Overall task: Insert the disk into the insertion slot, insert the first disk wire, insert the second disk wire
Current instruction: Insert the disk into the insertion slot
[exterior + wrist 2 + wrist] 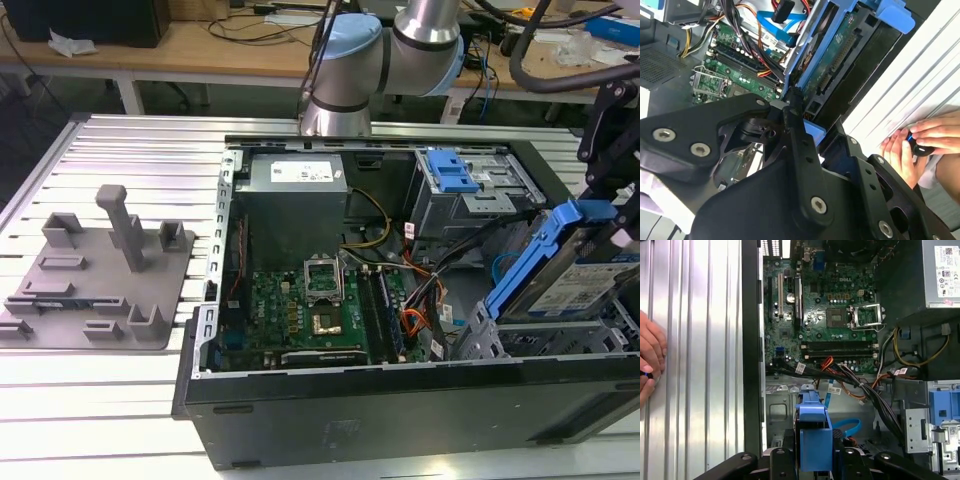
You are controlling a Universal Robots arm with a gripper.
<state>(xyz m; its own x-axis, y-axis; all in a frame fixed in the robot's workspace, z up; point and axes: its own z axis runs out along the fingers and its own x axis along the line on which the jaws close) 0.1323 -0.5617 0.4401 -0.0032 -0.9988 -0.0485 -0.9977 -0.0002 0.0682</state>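
1. The disk (585,285), a silver drive in a bright blue carrier, hangs tilted inside the open computer case (400,400) at the exterior view's right, with its upper end raised.
2. The claw (813,452) is clamped on the blue carrier's upper end, with black claw parts close on both sides of the frame in the first wrist view.
3. The insertion slot (510,340), a grey perforated metal cage, lies just below the disk's lower end. I cannot tell whether they touch.
4. A green motherboard (320,300) lies flat in the case, a grey power supply (295,180) stands behind it, and a second bay with a blue latch (455,175) is beside that.
5. A person's hands (917,145) rest on the slatted tabletop (100,400) beside the case, holding a small dark object.
6. A grey fixture plate (100,270) sits on the tabletop, well apart from the case, at the exterior view's left.
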